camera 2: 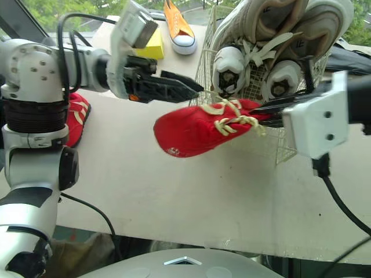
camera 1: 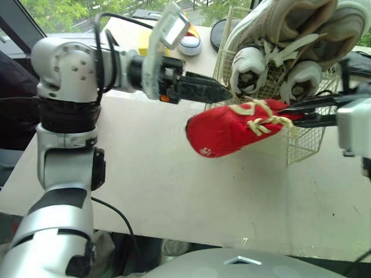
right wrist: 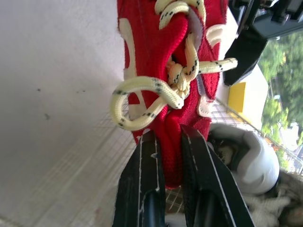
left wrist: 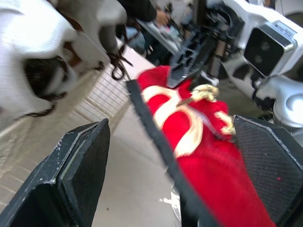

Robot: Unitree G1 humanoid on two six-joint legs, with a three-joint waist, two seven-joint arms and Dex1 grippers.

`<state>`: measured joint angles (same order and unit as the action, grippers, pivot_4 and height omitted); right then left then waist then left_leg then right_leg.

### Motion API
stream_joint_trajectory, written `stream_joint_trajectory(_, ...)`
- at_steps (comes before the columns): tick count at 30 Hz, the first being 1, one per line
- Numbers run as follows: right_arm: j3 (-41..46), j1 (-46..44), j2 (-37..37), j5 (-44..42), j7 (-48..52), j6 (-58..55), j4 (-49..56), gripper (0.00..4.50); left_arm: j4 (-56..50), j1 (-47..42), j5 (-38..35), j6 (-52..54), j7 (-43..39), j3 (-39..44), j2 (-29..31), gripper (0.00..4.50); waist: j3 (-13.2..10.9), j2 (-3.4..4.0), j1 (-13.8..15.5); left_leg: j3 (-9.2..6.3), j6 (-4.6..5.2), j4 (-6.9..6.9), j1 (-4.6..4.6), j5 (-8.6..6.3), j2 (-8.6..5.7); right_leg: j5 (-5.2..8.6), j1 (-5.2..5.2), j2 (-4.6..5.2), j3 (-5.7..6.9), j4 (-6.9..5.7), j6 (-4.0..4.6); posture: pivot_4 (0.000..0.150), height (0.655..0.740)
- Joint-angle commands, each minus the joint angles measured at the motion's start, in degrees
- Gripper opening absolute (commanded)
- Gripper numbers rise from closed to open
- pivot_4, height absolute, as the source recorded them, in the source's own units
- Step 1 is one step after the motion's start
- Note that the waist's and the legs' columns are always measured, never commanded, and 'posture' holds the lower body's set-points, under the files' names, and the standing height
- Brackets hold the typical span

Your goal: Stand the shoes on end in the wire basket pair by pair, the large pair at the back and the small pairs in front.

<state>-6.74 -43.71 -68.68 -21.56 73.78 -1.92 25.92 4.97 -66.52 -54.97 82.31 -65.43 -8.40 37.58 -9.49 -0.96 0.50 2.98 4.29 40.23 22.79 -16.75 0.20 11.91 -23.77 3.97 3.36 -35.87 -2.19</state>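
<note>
My right gripper [right wrist: 171, 135] is shut on the heel collar of a red shoe [camera 1: 223, 132] with cream laces. It holds the shoe on its side above the table, toe pointing away from the wire basket [camera 1: 301, 147], heel at the basket's front wall. My left gripper [camera 1: 223, 91] hangs open just above and behind the shoe's laces, and its fingers [left wrist: 71, 175] touch nothing. In the basket a large white and beige pair [camera 1: 290, 23] stands at the back. A small white pair [camera 1: 249, 69] stands in front of it.
A second red shoe [camera 2: 74, 119] lies on the table at the left, partly behind my left arm. An orange shoe [camera 2: 177, 26] and a yellow block [camera 2: 152, 45] sit at the far edge. Bare tabletop [camera 1: 174, 185] stretches in front of the basket.
</note>
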Motion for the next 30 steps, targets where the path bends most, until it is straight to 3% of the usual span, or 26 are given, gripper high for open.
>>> stream_joint_trajectory(1,-3.2,-6.5,3.7,4.9,3.2,2.9,-3.1,0.02,-2.1,-1.8,1.4,1.4,-2.8,-5.0,1.4,4.50,0.0,0.04,0.1,-0.01,0.00,-0.01,0.00,0.00,0.01,-0.03,0.00,-0.03,0.01,-0.01,-0.05,0.150,0.7400)
stream_joint_trajectory(4,-4.4,-9.4,7.2,6.4,3.7,2.8,-4.0,0.02,-3.4,-1.6,3.7,0.0,-5.4,-9.8,3.1,4.50,0.0,0.05,0.3,-0.11,-0.02,-0.06,0.05,0.01,0.05,-0.09,-0.03,-0.12,0.08,-0.01,-0.15,0.150,0.7400)
stream_joint_trajectory(11,-3.5,-10.3,9.8,6.6,3.7,-3.3,-2.5,0.00,-3.5,-0.3,4.0,0.1,-6.5,-9.0,3.2,1.47,0.0,0.06,0.3,-0.13,-0.03,-0.08,0.11,0.01,0.00,-0.11,-0.02,0.00,0.12,0.03,-0.16,0.150,0.7400)
stream_joint_trajectory(13,-3.1,-9.8,9.8,5.4,3.0,-8.4,-1.7,0.00,-3.4,0.4,2.7,1.2,-5.7,-6.2,2.5,0.81,0.0,0.06,0.3,-0.12,-0.03,-0.06,0.10,0.01,0.01,-0.11,-0.02,0.02,0.13,0.02,-0.16,0.150,0.7400)
stream_joint_trajectory(14,-2.5,-9.0,9.7,5.0,2.5,-9.9,-1.4,0.37,-3.8,1.2,2.1,1.4,-4.6,-4.0,2.1,0.66,0.0,0.06,0.3,-0.12,-0.03,-0.04,0.09,0.01,0.01,-0.11,-0.02,0.03,0.13,0.01,-0.16,0.150,0.7400)
stream_joint_trajectory(18,1.6,-4.1,9.1,3.5,-1.0,-15.5,0.1,2.17,-5.7,5.2,0.2,0.4,1.0,5.9,0.2,0.66,0.0,0.05,0.3,-0.14,-0.04,-0.03,0.08,0.02,0.02,-0.11,-0.01,0.08,0.15,-0.02,-0.15,0.150,0.7400)
stream_joint_trajectory(19,5.5,0.4,8.7,-0.7,-3.5,-22.8,2.4,2.38,-7.4,7.7,-0.3,-2.4,4.4,10.8,-1.5,0.66,0.0,0.06,0.3,-0.14,-0.04,-0.03,0.08,0.02,0.02,-0.11,-0.01,0.08,0.16,0.00,-0.16,0.150,0.7400)
stream_joint_trajectory(20,9.2,4.4,8.5,-5.0,-5.7,-28.8,4.4,3.00,-9.5,10.0,-0.2,-4.9,7.2,14.2,-2.7,0.66,0.0,0.06,0.4,-0.15,-0.04,-0.02,0.07,0.02,0.02,-0.12,0.00,0.14,0.18,-0.02,-0.15,0.150,0.7400)
stream_joint_trajectory(26,26.6,18.7,15.9,-35.7,-28.3,-58.4,12.3,3.14,-18.9,17.3,0.6,-14.4,15.7,21.0,-6.2,0.65,0.0,0.01,0.4,-0.34,-0.14,-0.07,0.08,0.03,0.03,-0.20,0.11,0.34,0.42,0.04,-0.04,0.150,0.7400)
stream_joint_trajectory(30,28.2,22.3,21.9,-55.8,-49.5,-61.2,12.2,3.14,-23.4,20.6,3.1,-21.2,16.7,19.3,-6.7,0.65,0.1,0.20,0.3,-0.34,-0.33,-0.16,-0.04,-0.02,0.03,-0.11,0.16,0.40,0.43,0.03,0.27,0.150,0.7400)
